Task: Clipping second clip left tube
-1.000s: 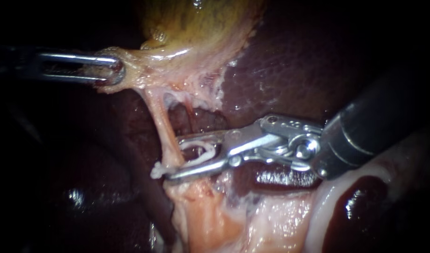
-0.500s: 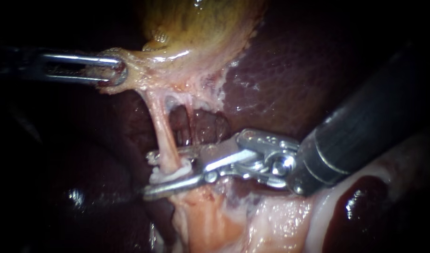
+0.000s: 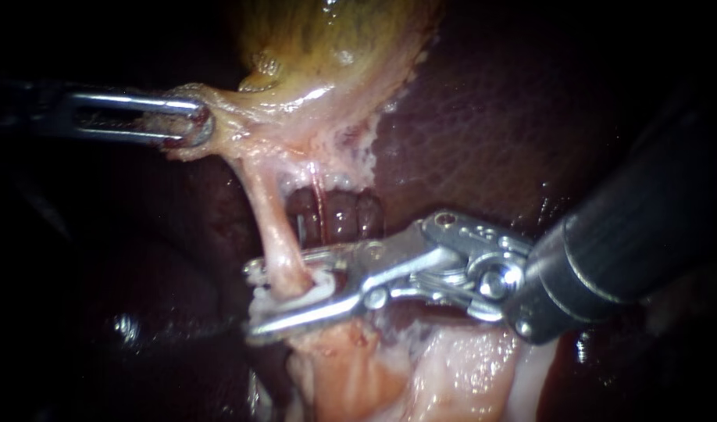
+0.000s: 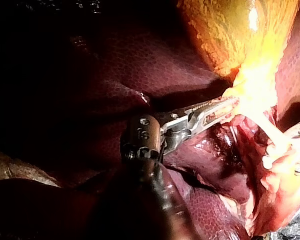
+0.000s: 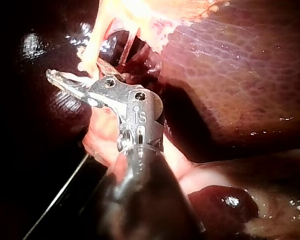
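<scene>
1 clip (image 3: 319, 283), held by right instrument (image 3: 257, 303), rings left tube (image 3: 271, 227).

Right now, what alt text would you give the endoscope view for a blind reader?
The right instrument has its jaws still open, holding an unclosed white clip around a pale tube. The left instrument grips pale tissue beneath the yellow gallbladder, with dark liver behind.

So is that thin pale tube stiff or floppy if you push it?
Probably floppy: the tube looks thin, held taut by the left instrument gripping the gallbladder. Likely slippery: it looks wet. Perhaps fragile where the clip in the right instrument surrounds it.
</scene>
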`<state>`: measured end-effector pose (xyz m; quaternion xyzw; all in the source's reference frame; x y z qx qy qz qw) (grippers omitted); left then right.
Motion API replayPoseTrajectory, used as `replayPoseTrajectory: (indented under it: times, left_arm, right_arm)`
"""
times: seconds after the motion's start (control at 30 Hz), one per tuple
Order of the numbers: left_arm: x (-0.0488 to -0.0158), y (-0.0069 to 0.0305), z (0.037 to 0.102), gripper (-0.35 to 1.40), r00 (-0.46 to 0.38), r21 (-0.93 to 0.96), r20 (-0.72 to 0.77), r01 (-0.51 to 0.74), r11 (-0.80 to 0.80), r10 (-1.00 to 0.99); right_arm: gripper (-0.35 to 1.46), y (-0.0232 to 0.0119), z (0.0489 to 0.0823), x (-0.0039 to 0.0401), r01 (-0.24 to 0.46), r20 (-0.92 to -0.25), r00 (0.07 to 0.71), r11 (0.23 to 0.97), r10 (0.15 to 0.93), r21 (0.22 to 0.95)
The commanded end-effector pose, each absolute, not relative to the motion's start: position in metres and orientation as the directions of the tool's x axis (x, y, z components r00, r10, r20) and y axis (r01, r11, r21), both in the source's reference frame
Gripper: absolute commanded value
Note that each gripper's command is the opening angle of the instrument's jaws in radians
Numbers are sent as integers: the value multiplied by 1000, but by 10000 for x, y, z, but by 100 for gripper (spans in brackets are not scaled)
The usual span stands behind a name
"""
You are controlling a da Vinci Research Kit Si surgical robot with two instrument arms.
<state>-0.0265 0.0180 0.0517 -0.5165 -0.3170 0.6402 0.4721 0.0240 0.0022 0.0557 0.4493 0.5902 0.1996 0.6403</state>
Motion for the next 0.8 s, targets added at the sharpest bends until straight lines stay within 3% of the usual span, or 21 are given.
replayPoseTrajectory:
  times: [0.03,0.23,0.47,0.57,0.7,0.8]
  left_arm:
    - [-265,180,517,-35,-21,-894,-362,-277,-353,932]
    - [-265,180,517,-35,-21,-894,-362,-277,-353,932]
    - [-265,180,517,-35,-21,-894,-362,-277,-353,932]
    - [-265,180,517,-35,-21,-894,-362,-277,-353,932]
    - [-265,180,517,-35,-21,-894,-362,-277,-353,932]
    - [-265,180,517,-35,-21,-894,-362,-277,-353,932]
  right_arm:
    - [31,21,560,239,272,-577,232,518,783,811]
    - [11,20,565,238,264,-565,247,506,787,821]
    - [-35,21,567,235,269,-561,252,500,788,823]
    - [-35,21,567,234,258,-503,277,441,819,860]
    - [-35,19,566,234,255,-499,345,432,795,865]
    - [-35,18,567,235,255,-503,347,436,791,863]
